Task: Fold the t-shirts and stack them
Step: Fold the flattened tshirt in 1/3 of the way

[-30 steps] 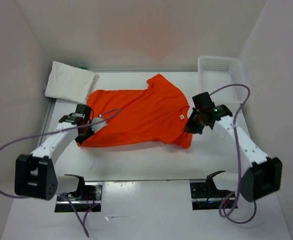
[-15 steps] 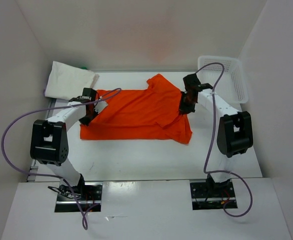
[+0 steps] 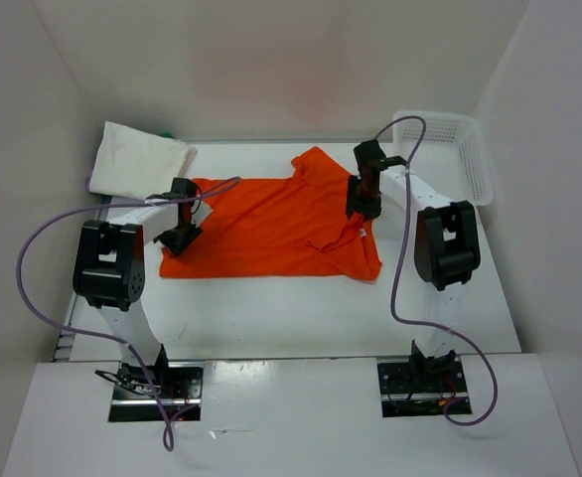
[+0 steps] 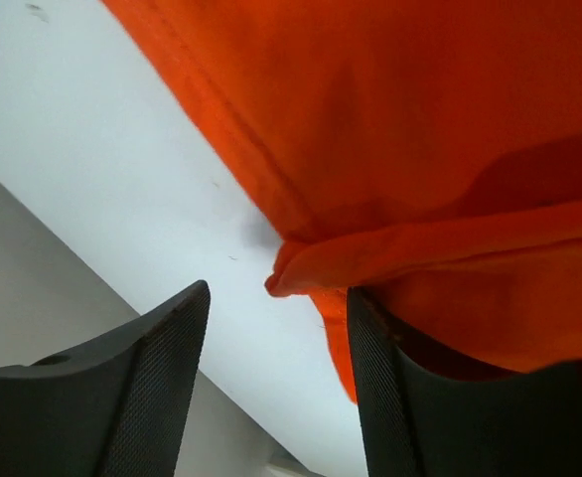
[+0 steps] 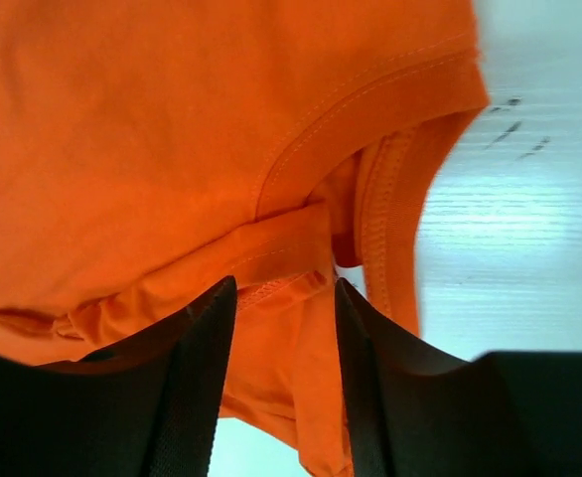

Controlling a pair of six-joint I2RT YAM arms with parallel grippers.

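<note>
The orange-red t-shirt (image 3: 271,224) lies across the middle of the table, folded into a long band with one sleeve pointing toward the back. My left gripper (image 3: 180,237) stands open at the band's left end; in the left wrist view a folded corner of the orange cloth (image 4: 450,129) sits loose just ahead of the left gripper (image 4: 276,343). My right gripper (image 3: 361,207) is open over the collar end. There the orange cloth (image 5: 152,129) lies slack between the fingers of the right gripper (image 5: 283,333). A folded white t-shirt (image 3: 137,159) rests at the back left, a green sliver (image 3: 165,133) showing behind it.
A white mesh basket (image 3: 470,159) stands at the back right corner. White walls close the table (image 3: 271,308) in on the left, back and right. Purple cables loop from both arms over the table's sides.
Both grippers carried the shirt's near edge toward the back, folding it over into a narrower band. Both have since opened and let go of the cloth.
</note>
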